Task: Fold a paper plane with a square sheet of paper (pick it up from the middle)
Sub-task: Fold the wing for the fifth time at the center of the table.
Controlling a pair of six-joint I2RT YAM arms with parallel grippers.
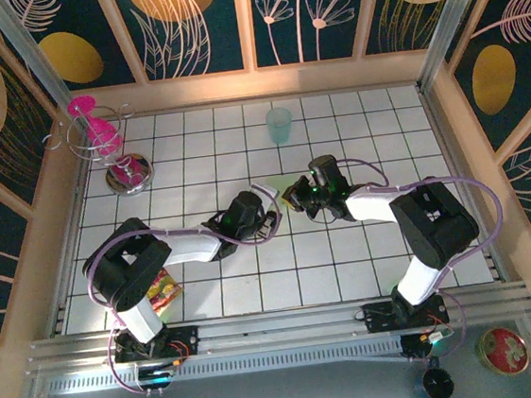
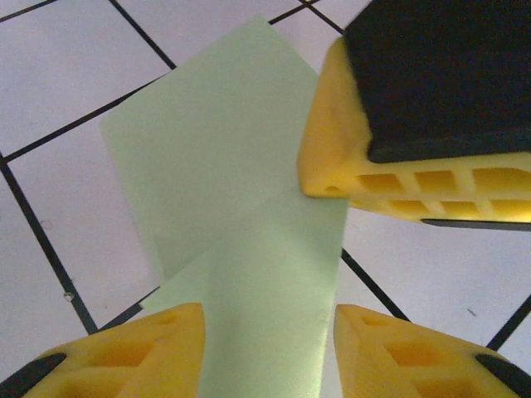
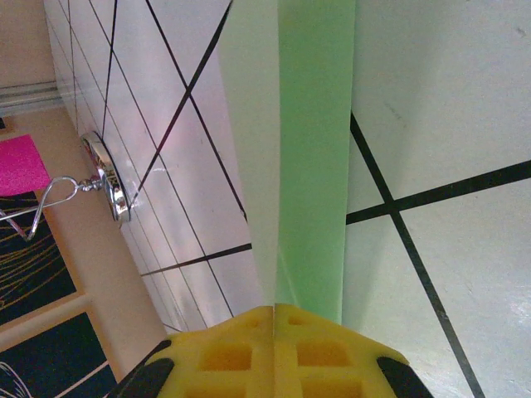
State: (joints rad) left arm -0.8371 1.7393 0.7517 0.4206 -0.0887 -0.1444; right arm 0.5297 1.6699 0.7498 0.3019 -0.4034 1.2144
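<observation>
The square sheet of paper is light green and folded over on itself, with a diagonal flap edge across it. It lies over the white tiles in the middle of the table. My left gripper is open, its yellow fingers standing apart on either side of the paper strip. My right gripper is shut on the paper's folded edge, which runs away from its pads. In the left wrist view the right gripper's fingers hold the paper's right side. From above, both grippers meet at the paper.
A translucent teal cup stands at the back centre. A pink glass hangs in a wire stand at the back left, beside a metal dish. A snack packet lies by the left arm's base.
</observation>
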